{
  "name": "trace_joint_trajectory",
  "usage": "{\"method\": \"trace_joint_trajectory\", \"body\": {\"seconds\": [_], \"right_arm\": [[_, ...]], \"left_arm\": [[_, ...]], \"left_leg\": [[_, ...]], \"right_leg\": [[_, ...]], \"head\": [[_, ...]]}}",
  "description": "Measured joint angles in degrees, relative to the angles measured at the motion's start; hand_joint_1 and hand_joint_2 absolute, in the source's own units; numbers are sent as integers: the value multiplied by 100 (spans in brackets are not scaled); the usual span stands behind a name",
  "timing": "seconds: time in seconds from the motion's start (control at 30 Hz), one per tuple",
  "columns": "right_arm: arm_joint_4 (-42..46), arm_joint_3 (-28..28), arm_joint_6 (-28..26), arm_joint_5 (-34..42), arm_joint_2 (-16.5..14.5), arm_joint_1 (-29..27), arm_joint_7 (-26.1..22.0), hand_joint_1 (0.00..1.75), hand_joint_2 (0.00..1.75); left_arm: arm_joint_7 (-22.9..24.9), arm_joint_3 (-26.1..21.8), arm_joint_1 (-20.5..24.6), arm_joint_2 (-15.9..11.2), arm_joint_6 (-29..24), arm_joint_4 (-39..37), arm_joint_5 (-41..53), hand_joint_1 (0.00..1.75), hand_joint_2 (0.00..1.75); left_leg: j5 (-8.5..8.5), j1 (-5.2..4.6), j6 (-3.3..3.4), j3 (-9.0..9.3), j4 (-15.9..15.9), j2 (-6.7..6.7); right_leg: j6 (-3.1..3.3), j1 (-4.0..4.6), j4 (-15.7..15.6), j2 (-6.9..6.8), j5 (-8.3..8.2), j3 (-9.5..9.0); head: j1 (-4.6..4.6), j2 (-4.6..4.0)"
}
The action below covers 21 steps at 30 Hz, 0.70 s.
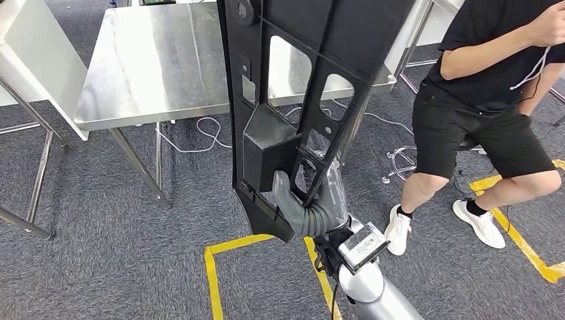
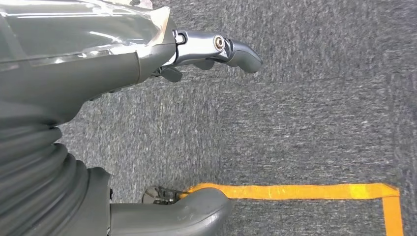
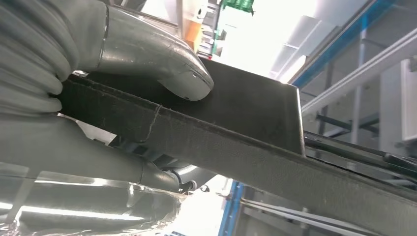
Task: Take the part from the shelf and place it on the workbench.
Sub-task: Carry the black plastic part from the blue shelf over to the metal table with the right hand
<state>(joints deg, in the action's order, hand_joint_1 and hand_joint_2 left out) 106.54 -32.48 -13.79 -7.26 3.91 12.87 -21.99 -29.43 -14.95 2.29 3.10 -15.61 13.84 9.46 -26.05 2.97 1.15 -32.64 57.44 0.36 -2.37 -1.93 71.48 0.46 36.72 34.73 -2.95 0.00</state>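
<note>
A long black plastic part [image 1: 300, 87] with cut-out windows stands upright in the head view, held up in front of me. My right hand [image 1: 293, 203] grips its lower end, thumb pressed on the boxy block there. In the right wrist view the thumb [image 3: 162, 64] lies on the part's black edge [image 3: 221, 142], fingers underneath. The steel workbench [image 1: 153, 63] stands ahead to the left, partly hidden behind the part. My left hand [image 2: 147, 98] hangs over the carpet, fingers apart and holding nothing.
A person in black shirt and shorts [image 1: 480, 100] sits at the right, feet close to my right arm. Yellow floor tape [image 1: 220, 267] marks the grey carpet below. Cables [image 1: 200, 137] lie under the workbench. A white panel [image 1: 40, 60] leans at the left.
</note>
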Motion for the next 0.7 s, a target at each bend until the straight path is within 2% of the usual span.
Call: {"method": "trace_joint_trajectory", "body": {"seconds": [0.03,0.07,0.1,0.13,0.17,0.2,0.23,0.3,0.33,0.4,0.47,0.5,0.53,0.57,0.6,0.63,0.67,0.7], "right_arm": [[-1,-1,0,0,5,-2,2,175,175],[-1,-2,0,-1,8,-3,3,175,175],[-1,-3,0,-1,10,-2,3,175,175],[-4,-4,0,-1,12,-3,3,175,175],[-8,-4,0,-2,15,2,3,175,175],[-11,-8,2,-3,18,9,10,175,175],[-14,-12,3,-4,21,16,22,175,175],[-13,-22,6,-9,17,36,48,175,175],[-10,-24,5,-12,14,40,54,175,175],[-8,-25,2,-19,3,44,57,175,175],[-9,-26,2,-21,-1,36,66,175,175],[-9,-27,3,-21,0,26,72,175,175],[-10,-28,6,-20,2,17,79,175,175],[-10,-29,10,-14,3,11,83,175,175],[-11,-30,15,-5,3,9,83,175,175],[-11,-30,20,4,3,9,83,175,175],[-13,-30,22,12,3,9,82,175,175],[-13,-30,24,15,4,9,80,175,175]], "left_arm": [[-2,-2,-4,5,1,0,0,0,175],[-3,-3,-8,13,1,-1,0,0,175],[-4,-3,-11,20,2,-1,0,0,175],[-4,-4,-13,23,2,-2,-1,0,175],[-6,-6,-14,21,2,-3,-1,0,175],[-9,-7,-13,19,3,-5,-2,0,175],[-14,-8,-12,14,3,-6,-2,0,175],[-28,-9,-8,10,8,-5,-5,0,175],[-37,-9,-7,9,18,-5,-9,0,175],[-58,-10,-4,14,49,-6,-22,0,175],[-72,-20,-11,14,67,-7,-39,0,175],[-73,-27,-18,12,68,-7,-45,0,175],[-73,-35,-25,9,68,-7,-49,0,175],[-73,-42,-29,9,68,-7,-50,0,175],[-74,-51,-30,9,68,-7,-51,0,175],[-74,-62,-28,5,68,-7,-51,0,175],[-75,-74,-25,-3,67,-8,-51,0,175],[-79,-85,-20,-9,66,-8,-51,0,175]], "left_leg": [[-54,-6,-4,53,0,-16],[-114,-5,-17,124,1,-35],[-176,1,-40,204,0,-52],[-239,3,-72,275,-3,-66],[-302,-4,-111,343,-4,-78],[-351,-20,-152,389,-14,-80],[-380,-38,-190,419,-22,-79],[-377,-44,-245,438,-15,-58],[-354,-31,-260,387,85,-49],[-409,-15,-273,79,603,-38],[-707,-34,-265,-402,1341,-38],[-856,-50,-255,-614,1600,-39],[-900,-68,-232,-756,1701,-40],[-800,-92,-193,-805,1612,-41],[-567,-120,-138,-746,1328,-43],[-278,-158,-59,-619,927,-45],[-87,-199,17,-504,589,-42],[-5,-237,72,-418,343,-49]], "right_leg": [[-15,5,40,-1,79,158],[-54,6,-117,-5,45,215],[-117,-1,-434,-16,-131,189],[-201,-10,-778,-50,-447,122],[-240,-3,-1071,-98,-748,67],[-212,12,-1252,-131,-985,16],[-141,21,-1312,-151,-1137,2],[31,25,-1321,-113,-1174,-27],[72,11,-1328,-95,-1182,-45],[145,18,-1350,-72,-1155,-110],[232,66,-1357,-60,-1102,-154],[270,98,-1357,-51,-1076,-177],[306,133,-1357,-42,-1051,-206],[337,168,-1357,-31,-1029,-238],[358,200,-1358,-20,-1007,-274],[371,223,-1361,-10,-984,-307],[372,249,-1364,-2,-963,-333],[361,261,-1367,9,-944,-344]], "head": [[-4,0],[-9,0],[-13,0],[-21,0],[-30,0],[-32,0],[-30,0],[-13,0],[-8,0],[0,0],[2,0],[1,0],[1,0],[1,0],[1,0],[0,0],[-7,0],[-10,0]]}}
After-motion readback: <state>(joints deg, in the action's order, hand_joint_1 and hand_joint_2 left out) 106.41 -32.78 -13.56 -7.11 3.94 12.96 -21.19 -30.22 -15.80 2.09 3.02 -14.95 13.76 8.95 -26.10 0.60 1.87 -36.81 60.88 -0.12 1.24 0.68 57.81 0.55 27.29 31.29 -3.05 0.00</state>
